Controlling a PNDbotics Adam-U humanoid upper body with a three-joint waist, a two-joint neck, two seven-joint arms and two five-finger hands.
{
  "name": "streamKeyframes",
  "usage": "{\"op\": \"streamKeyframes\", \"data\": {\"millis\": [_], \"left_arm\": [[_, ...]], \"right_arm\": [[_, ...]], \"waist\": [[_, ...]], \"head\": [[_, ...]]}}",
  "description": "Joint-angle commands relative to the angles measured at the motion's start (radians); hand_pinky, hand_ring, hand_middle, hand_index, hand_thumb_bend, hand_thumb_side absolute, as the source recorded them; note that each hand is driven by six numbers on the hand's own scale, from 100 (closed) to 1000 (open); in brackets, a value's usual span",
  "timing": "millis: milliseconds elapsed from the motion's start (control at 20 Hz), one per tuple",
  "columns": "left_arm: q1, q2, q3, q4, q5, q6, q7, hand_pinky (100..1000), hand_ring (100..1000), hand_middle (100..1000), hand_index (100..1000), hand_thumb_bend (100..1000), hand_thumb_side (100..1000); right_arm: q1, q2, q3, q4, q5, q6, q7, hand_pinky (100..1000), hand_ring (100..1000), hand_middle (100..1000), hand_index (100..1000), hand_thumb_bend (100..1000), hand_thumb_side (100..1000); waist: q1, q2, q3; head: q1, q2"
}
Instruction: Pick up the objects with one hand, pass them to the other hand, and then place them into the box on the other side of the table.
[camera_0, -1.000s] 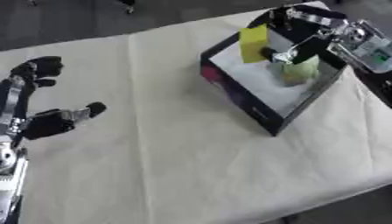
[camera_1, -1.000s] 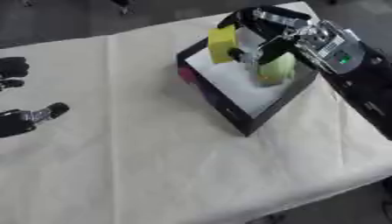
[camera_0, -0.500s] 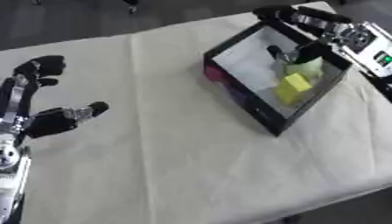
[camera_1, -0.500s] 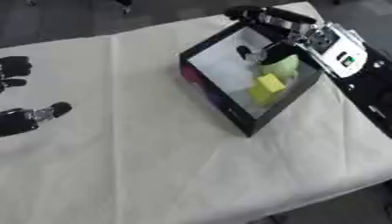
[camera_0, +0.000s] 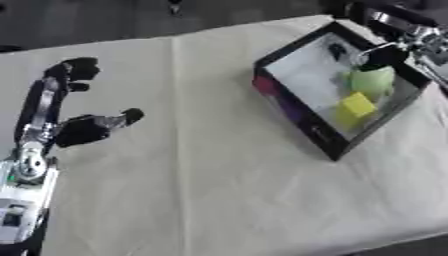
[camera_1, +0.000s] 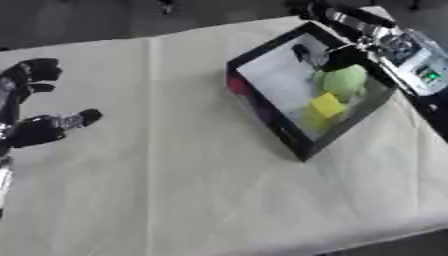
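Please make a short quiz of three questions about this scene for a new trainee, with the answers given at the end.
1. True or false: the yellow block lies inside the black box.
2. Which hand is over the box? A: the left hand. B: the right hand.
3. Fill in: the pale green object lies in the box next to the ______ block.

Key:
1. True. The block rests on the box's floor, near the green object.
2. B. The left hand is open at the table's left side, far from the box.
3. Yellow.
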Motion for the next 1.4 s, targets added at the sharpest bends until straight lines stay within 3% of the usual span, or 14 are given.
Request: {"op": "streamKeyframes", "data": {"millis": [50,250,350,900,1400], "left_arm": [[-0.027,0.046,0.011,-0.033,0.008,0.025,-0.052,778,780,688,802,859,261],[-0.046,0.129,0.023,-0.050,0.018,0.082,-0.111,794,787,695,806,876,266],[-0.049,0.179,0.030,-0.058,0.032,0.113,-0.129,796,786,695,806,875,276],[0.096,0.620,0.053,-0.104,0.232,0.223,-0.188,820,797,705,808,903,300],[0.176,0.819,0.016,-0.166,0.356,0.282,-0.399,829,811,724,812,907,313]], "right_arm": [[0.001,-0.038,-0.034,-0.069,-0.130,0.052,0.046,1000,1000,1000,1000,100,355],[0.022,-0.046,-0.058,-0.098,-0.207,0.089,0.070,1000,1000,1000,1000,100,422],[0.028,-0.051,-0.068,-0.107,-0.227,0.102,0.067,1000,1000,1000,1000,100,400],[0.052,-0.068,-0.087,-0.134,-0.216,0.122,0.009,1000,1000,1000,1000,100,357],[0.062,-0.070,-0.092,-0.141,-0.205,0.107,0.001,1000,1000,1000,1000,100,357]], "waist": [[0.008,-0.040,0.005],[0.015,-0.053,0.021],[0.017,-0.057,0.026],[0.024,-0.054,0.036],[0.016,-0.043,0.033]], "head": [[0.029,-0.002],[0.048,-0.002],[0.056,-0.002],[0.061,-0.002],[0.102,-0.002]]}}
